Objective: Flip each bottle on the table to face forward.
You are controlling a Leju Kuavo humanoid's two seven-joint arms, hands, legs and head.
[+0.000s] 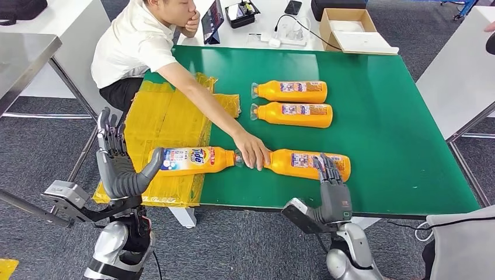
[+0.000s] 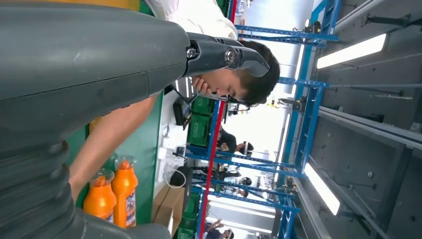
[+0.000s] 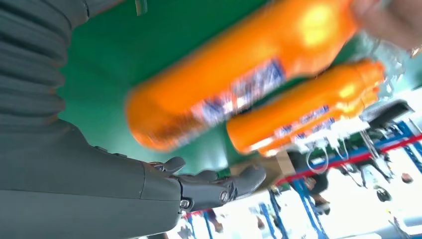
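Four orange bottles lie on the green table (image 1: pixel 385 134). Two lie side by side at the back (image 1: pixel 290 91) (image 1: pixel 295 114), showing small back labels. The near left bottle (image 1: pixel 188 160) shows its Tide front label and rests partly on yellow bags. The near right bottle (image 1: pixel 309 164) shows its back label. A person's hand (image 1: pixel 252 153) rests where the two near bottles meet. My left hand (image 1: pixel 119 166) stands with fingers up, its thumb by the Tide bottle's base. My right hand (image 1: pixel 333 185) is spread just in front of the near right bottle (image 3: pixel 239 84), holding nothing.
A stack of yellow bags (image 1: pixel 160 125) covers the table's left end. The person (image 1: pixel 137 44) sits at the far left corner, arm stretched across. A cardboard box (image 1: pixel 347 29), a charger and devices lie on the white table behind. Another white table (image 1: pixel 461 76) stands to the right.
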